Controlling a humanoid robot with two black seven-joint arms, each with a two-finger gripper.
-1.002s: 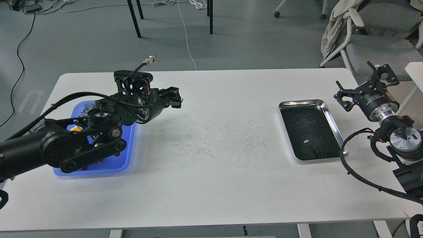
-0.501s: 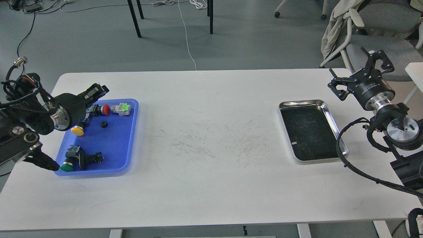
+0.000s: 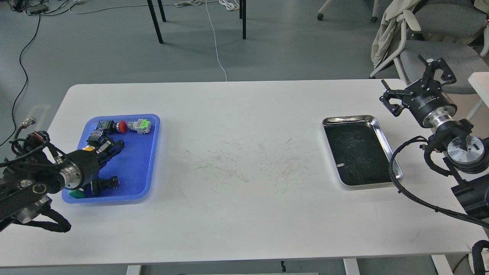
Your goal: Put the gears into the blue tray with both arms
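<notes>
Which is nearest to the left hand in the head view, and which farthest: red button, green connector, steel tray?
From the left hand:
1. Red button, at the blue tray's far end.
2. Green connector, just right of the button.
3. Steel tray, across the table by the right arm.

Bare table (image 3: 244, 183) between both trays

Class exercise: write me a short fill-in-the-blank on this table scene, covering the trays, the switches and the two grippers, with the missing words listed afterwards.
1. The red push-button switch lies in the ____ tray.
2. The steel tray has a ____ bottom.
3. The left gripper reaches over the ____ tray.
4. The right gripper has its fingers ____.

Missing words: blue; black; blue; open
</notes>
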